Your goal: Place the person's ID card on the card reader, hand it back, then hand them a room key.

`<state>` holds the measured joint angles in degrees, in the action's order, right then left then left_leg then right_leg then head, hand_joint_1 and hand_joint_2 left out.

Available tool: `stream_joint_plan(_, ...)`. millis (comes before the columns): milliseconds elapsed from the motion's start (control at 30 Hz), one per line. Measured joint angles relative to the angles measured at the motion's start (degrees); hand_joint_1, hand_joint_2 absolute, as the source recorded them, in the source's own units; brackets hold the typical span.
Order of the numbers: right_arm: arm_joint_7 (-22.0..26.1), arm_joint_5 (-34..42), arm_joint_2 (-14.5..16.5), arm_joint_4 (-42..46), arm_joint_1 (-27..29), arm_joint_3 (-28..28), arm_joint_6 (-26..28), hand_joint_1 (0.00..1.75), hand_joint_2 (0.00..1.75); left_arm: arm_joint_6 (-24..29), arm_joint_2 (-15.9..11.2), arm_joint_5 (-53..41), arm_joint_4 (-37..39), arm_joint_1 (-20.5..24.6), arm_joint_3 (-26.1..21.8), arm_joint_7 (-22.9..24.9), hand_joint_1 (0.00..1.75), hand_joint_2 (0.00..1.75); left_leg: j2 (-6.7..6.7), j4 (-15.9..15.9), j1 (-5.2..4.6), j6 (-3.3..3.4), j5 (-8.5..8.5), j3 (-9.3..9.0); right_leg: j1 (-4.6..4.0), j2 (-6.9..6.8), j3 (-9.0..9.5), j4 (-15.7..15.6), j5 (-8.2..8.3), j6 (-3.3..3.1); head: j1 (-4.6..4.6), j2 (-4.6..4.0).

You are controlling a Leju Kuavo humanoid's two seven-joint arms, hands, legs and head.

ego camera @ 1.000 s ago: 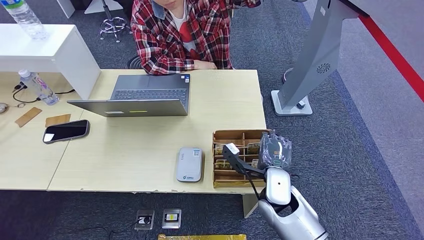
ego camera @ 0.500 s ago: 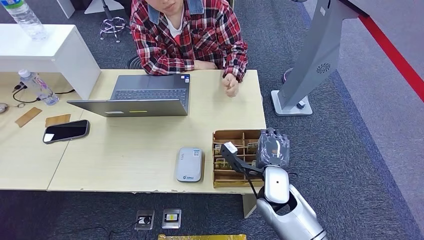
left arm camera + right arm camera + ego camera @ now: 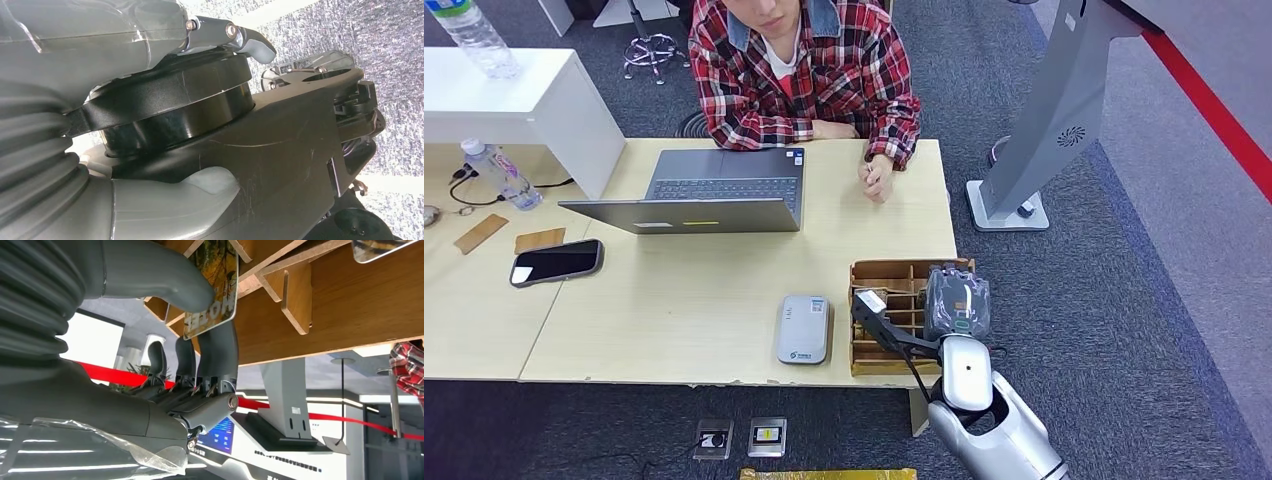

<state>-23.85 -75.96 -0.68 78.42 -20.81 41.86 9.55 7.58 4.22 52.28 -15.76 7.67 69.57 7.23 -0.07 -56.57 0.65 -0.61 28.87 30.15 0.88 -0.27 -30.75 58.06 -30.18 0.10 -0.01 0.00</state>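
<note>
My right hand [image 3: 956, 303] hangs over the right side of the wooden key box [image 3: 894, 272] at the table's front right corner. In the right wrist view the thumb and the dark fingers [image 3: 220, 355] of that hand [image 3: 165, 390] pinch a room key card [image 3: 212, 295] printed HOTEL, which stands in a slot of the box [image 3: 350, 305]. The grey card reader [image 3: 803, 328] lies flat just left of the box. The person in a red plaid shirt [image 3: 809, 70] sits across the table, one hand [image 3: 879, 180] resting near the far edge. My left hand [image 3: 100, 40] appears close up, its fingers mostly hidden.
An open laptop [image 3: 709, 195] stands between the person and the reader. A black phone [image 3: 556, 262], a water bottle [image 3: 499, 172] and small cards lie on the left table. A grey kiosk stand [image 3: 1049, 120] rises from the floor to the right.
The person's arm came down and their hand now rests on the table. My right hand shifted slightly left over the box.
</note>
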Motion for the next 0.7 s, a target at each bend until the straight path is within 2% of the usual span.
stream_joint_plan(133, 0.0, 0.0, 0.0, 0.0, 0.0, 0.3, 0.0, 1.52, 1.75, 0.0, 0.0, 0.0, 0.0, 0.0, 0.0, 0.0, 0.0, 1.75, 0.0, 0.0, 0.0, 0.0, 0.0, -0.01, 0.0, 0.01, 0.0, 0.0, 0.0, 0.0, 0.0, 0.0)
stream_joint_plan(300, -0.2, 0.2, 0.0, 0.0, -0.1, 0.7, -0.1, 1.67, 1.75, 0.0, 0.0, 0.0, 0.0, 0.0, 0.0, 0.0, 0.0, 1.75, 0.0, 0.0, 0.0, 0.0, 0.0, -0.02, 0.0, 0.0, 0.0, 0.0, 0.0, 0.0, -0.01, 0.0)
stream_joint_plan(500, -0.4, -0.3, 0.0, 0.7, -0.2, 0.7, 0.1, 1.75, 1.75, 0.0, 0.0, 0.0, 0.0, 0.0, 0.0, 0.0, 0.0, 1.75, 0.0, 0.0, 0.0, 0.0, 0.0, -0.02, 0.0, 0.01, 0.01, 0.0, 0.0, 0.0, -0.01, 0.0)
stream_joint_plan(700, -0.8, -2.1, -0.2, 2.9, -0.5, 0.7, 0.1, 1.75, 1.75, 0.0, 0.0, 0.0, 0.0, 0.0, 0.0, 0.0, 0.0, 1.75, 0.0, 0.0, 0.0, 0.0, 0.0, -0.01, 0.0, 0.01, 0.0, 0.0, 0.0, 0.0, -0.01, 0.0)
